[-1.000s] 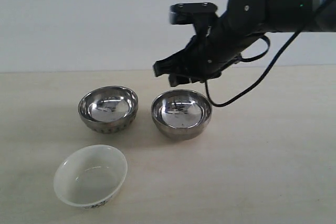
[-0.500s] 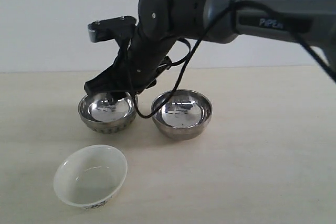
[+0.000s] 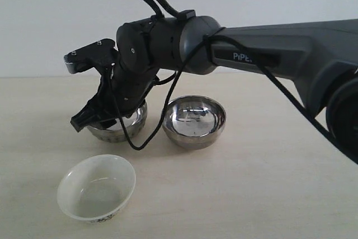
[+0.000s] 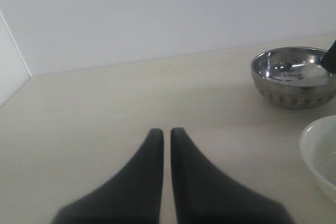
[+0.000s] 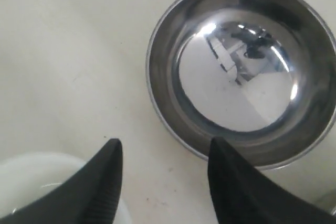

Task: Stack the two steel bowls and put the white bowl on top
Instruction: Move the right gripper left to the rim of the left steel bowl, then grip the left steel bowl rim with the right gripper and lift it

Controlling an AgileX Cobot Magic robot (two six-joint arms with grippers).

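The left steel bowl [image 5: 241,72], standing near the white bowl [image 3: 96,187], is judged light, stiff and slippery, best pinched at its thin rim by the spread right gripper [image 5: 165,182] above it; the left gripper [image 4: 166,145] is pressed together

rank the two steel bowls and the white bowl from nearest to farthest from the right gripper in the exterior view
1. Left steel bowl: the open right gripper hangs right at its rim.
2. White bowl: at the front left, nearer the camera than the gripper.
3. Right steel bowl: to the right, on the far side of the left steel bowl.
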